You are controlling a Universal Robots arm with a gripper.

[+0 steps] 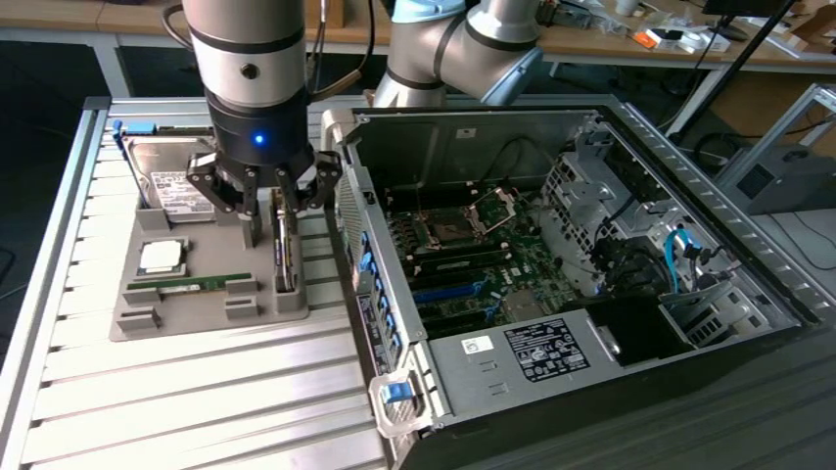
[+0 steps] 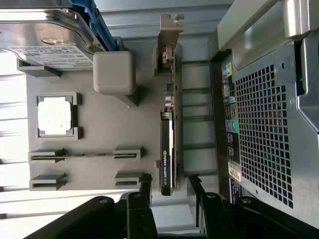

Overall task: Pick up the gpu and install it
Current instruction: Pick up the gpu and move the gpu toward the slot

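Both fingers spread wide, hangs straight down with the tool astride the gpu set on edge in the grey holder beside the case, gripping nothing.

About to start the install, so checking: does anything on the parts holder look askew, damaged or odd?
Nothing stands out. The gpu stands on edge in its slot on the grey holder; the hard drive, processor and memory stick sit in theirs. The open hand straddles the gpu.
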